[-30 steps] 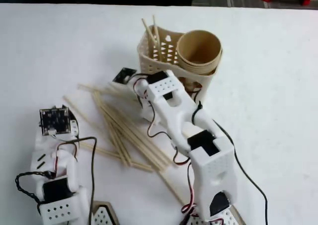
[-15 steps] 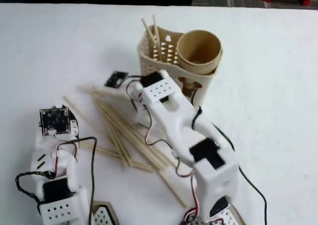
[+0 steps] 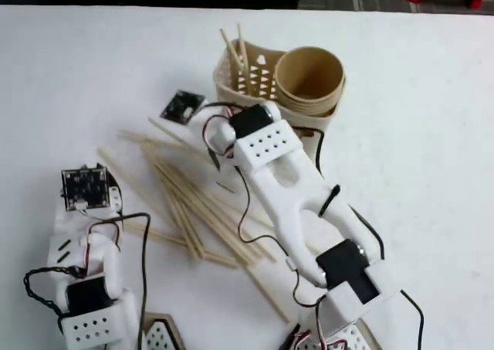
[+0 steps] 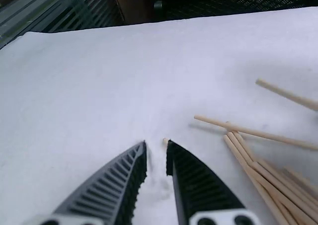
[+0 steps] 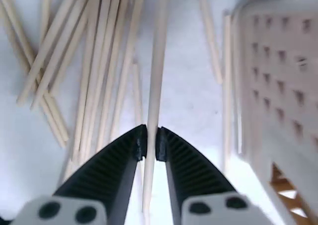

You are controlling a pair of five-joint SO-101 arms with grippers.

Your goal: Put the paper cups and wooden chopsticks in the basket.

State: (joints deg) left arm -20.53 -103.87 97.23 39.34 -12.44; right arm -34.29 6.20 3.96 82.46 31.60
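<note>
One basket (image 3: 247,83) holds one nested stack of cups (image 3: 309,76), at least two by the rims, and two upright chopsticks (image 3: 244,52). Well over ten loose chopsticks (image 3: 193,203) lie on the surface (image 3: 424,134), too overlapped for an exact count. Two arms (image 3: 285,180) are there, and one chopstick (image 5: 158,61) is pinched in the right hand (image 5: 150,138).

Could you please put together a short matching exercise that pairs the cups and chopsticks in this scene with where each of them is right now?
Things
1. stack of tan paper cups
2. loose pile of wooden chopsticks
3. single wooden chopstick
4. pair of upright wooden chopsticks

Places
A. pinched in the right claw
B. standing on end in a corner of the cream perforated plastic basket
C. lying on the white table
D. sitting mouth-up in the basket

Pairs: 1-D, 2-C, 3-A, 4-B
</note>
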